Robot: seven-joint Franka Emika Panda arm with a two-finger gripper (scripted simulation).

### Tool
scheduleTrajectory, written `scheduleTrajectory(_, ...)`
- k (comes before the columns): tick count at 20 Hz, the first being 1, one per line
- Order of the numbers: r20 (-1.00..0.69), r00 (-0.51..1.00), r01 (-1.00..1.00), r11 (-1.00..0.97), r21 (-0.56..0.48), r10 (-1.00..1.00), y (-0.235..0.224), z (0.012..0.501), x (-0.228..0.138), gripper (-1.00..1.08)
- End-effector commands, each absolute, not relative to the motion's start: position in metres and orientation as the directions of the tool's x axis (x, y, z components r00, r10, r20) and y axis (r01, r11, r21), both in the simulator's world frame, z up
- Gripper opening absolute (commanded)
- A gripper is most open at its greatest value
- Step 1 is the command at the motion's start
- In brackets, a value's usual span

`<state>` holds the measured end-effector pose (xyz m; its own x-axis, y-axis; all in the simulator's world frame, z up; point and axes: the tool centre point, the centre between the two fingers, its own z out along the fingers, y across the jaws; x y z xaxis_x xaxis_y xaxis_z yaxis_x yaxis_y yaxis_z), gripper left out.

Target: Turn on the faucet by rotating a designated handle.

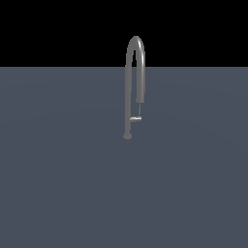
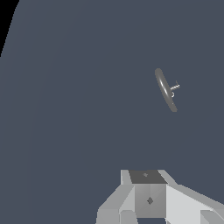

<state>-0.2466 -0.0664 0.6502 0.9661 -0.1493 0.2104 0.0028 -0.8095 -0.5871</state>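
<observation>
A grey faucet (image 1: 128, 87) stands upright on the flat floor, its pipe arching over to a thicker spout tip (image 1: 140, 97). The handle (image 1: 135, 118) is a tiny light-silver stub sticking out sideways low on the pipe, toward the exterior view's right. The wrist view looks down on the faucet (image 2: 165, 89) from far off, with the handle (image 2: 175, 87) as a small pale stub beside it. My gripper (image 2: 148, 183) shows only as grey blocks at the frame edge, well away from the faucet. Its fingers are cut off, so their gap is unclear. The exterior view does not show my gripper.
A plain dark blue-grey floor (image 1: 72, 184) spreads around the faucet, with a black background behind it.
</observation>
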Motion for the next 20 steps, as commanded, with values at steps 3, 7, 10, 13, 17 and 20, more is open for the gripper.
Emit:
scheduleTrajectory(3,0.176,0.967,-0.010,-0.719,-0.694,-0.183,-0.091,0.664,-0.239,-1.00)
scheduleTrajectory(7,0.126,0.971,-0.032,-0.629,-0.777,-0.204,-0.115,0.669,-0.227,-1.00)
scheduleTrajectory(10,0.077,0.974,-0.056,-0.557,-0.829,-0.214,-0.133,0.669,-0.215,-1.00)
scheduleTrajectory(13,0.022,0.976,-0.088,-0.483,-0.871,-0.217,-0.150,0.665,-0.201,-1.00)
scheduleTrajectory(17,-0.063,0.976,-0.142,-0.384,-0.912,-0.211,-0.171,0.654,-0.178,-1.00)
scheduleTrajectory(20,-0.133,0.971,-0.191,-0.313,-0.931,-0.198,-0.185,0.642,-0.158,-1.00)
